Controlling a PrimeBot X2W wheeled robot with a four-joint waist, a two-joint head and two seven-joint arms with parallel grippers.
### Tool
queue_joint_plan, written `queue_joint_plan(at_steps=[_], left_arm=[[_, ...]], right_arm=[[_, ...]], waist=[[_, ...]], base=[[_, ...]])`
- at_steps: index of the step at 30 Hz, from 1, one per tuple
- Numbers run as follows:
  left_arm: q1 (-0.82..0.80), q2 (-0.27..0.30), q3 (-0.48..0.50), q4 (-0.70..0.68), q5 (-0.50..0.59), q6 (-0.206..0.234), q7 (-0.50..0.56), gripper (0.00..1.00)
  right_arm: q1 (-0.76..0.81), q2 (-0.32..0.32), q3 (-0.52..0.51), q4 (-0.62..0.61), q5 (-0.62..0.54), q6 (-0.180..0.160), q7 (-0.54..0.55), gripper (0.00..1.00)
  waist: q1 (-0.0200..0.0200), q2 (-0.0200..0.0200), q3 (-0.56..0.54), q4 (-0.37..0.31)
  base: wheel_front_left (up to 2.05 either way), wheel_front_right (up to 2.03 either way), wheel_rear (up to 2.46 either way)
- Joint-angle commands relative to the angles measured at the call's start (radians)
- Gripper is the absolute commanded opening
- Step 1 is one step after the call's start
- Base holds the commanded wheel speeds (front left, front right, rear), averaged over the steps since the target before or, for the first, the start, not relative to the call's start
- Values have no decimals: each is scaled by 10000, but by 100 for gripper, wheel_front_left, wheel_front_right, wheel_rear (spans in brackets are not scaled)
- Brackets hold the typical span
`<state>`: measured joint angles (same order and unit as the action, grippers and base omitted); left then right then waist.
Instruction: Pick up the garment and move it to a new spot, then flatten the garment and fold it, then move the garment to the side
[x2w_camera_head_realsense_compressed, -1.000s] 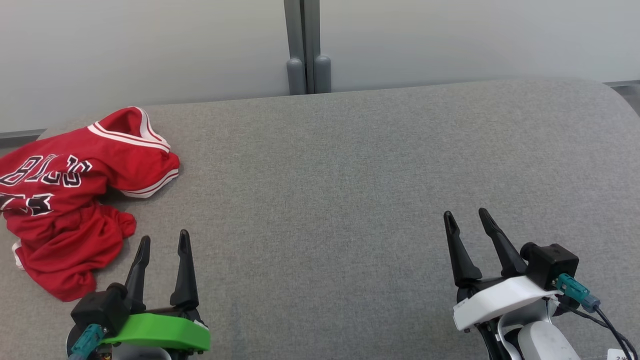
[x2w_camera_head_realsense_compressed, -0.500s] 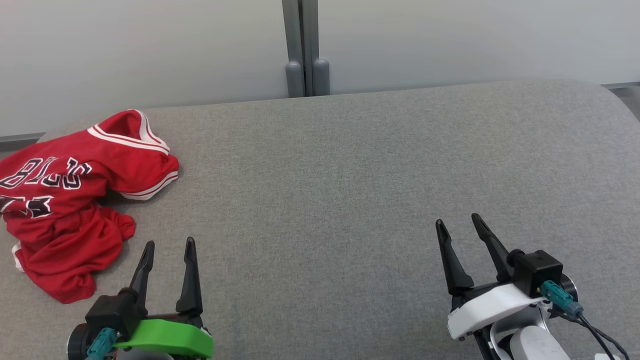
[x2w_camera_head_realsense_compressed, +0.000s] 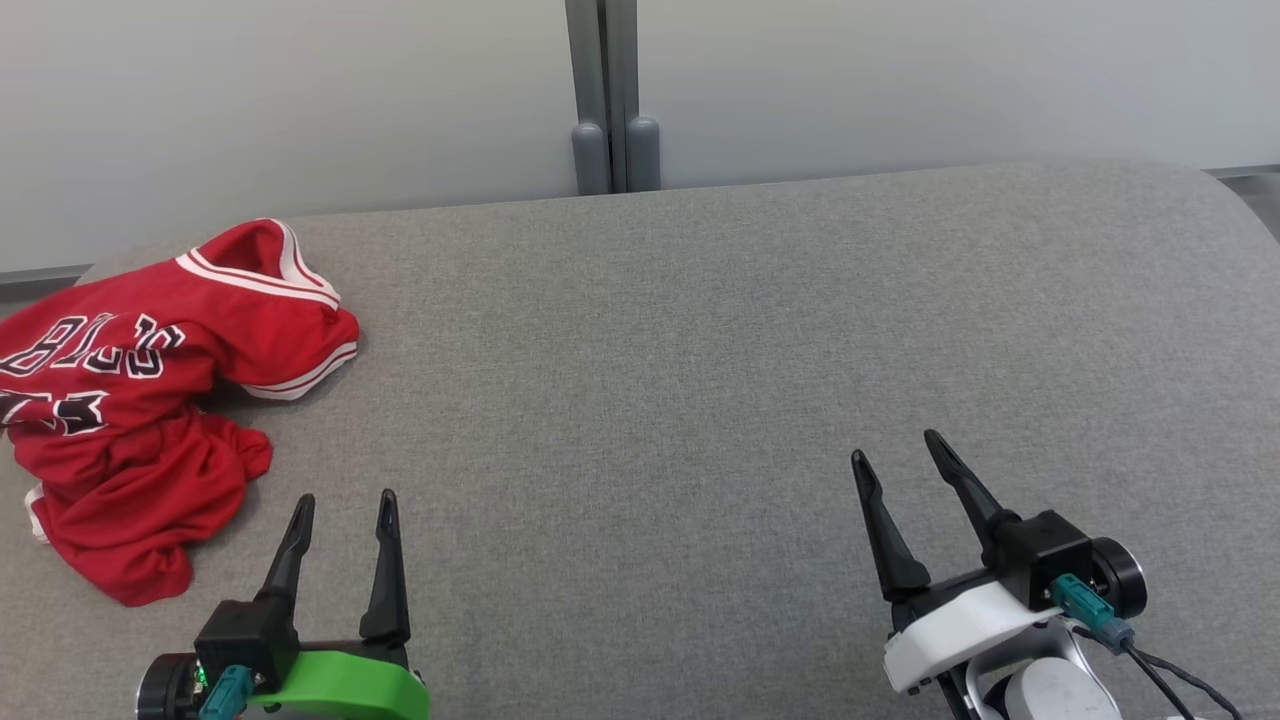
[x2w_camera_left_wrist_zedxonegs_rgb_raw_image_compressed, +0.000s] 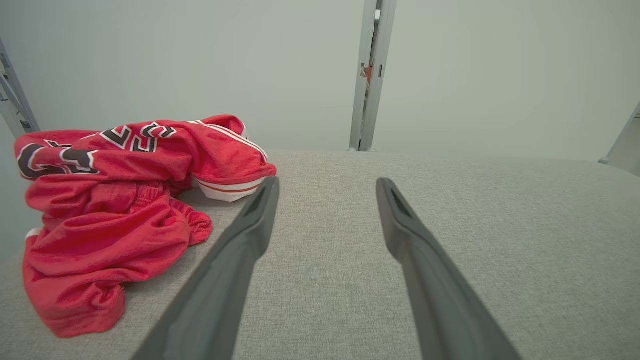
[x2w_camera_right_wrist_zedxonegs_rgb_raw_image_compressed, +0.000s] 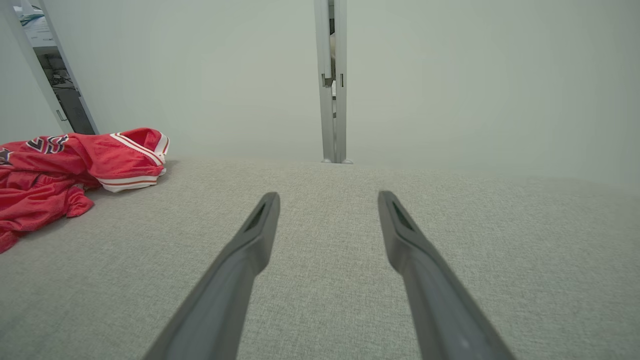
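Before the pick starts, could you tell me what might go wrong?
1. The jersey is a crumpled heap, so the open left gripper may pinch several layers or a loose fold.
2. It lies at the left edge of the surface; a nudge could push it off.
3. The open right gripper is far from it, so a two-handed lift needs a long reach.
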<state>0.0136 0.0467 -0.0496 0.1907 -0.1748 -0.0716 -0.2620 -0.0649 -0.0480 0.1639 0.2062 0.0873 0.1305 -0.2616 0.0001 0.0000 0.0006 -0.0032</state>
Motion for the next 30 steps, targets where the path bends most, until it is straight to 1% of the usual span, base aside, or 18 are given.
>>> queue_joint_plan(at_steps=[1,14,19,25,30], left_arm=[[46,68,7,14,70,15,-38,100],[-11,68,-4,126,125,-1,-38,100],[-58,68,-60,108,140,24,-38,100],[-87,66,-89,56,130,139,-38,100],[20,66,-132,-127,188,267,-25,100]], right_arm=[[50,-41,13,16,-85,4,-47,100],[71,-40,7,13,-92,4,-44,100],[129,-40,18,-16,-97,4,-44,100],[206,-40,124,-24,-129,4,-43,100],[306,-35,206,-13,-133,4,-43,100]], waist=[[-1,0,-3,4],[-1,0,11,57],[-1,0,39,183],[-1,0,56,609],[-1,0,61,1194]], base=[[0,0,0],[0,0,0],[0,0,0],[0,0,0],[0,0,0]])
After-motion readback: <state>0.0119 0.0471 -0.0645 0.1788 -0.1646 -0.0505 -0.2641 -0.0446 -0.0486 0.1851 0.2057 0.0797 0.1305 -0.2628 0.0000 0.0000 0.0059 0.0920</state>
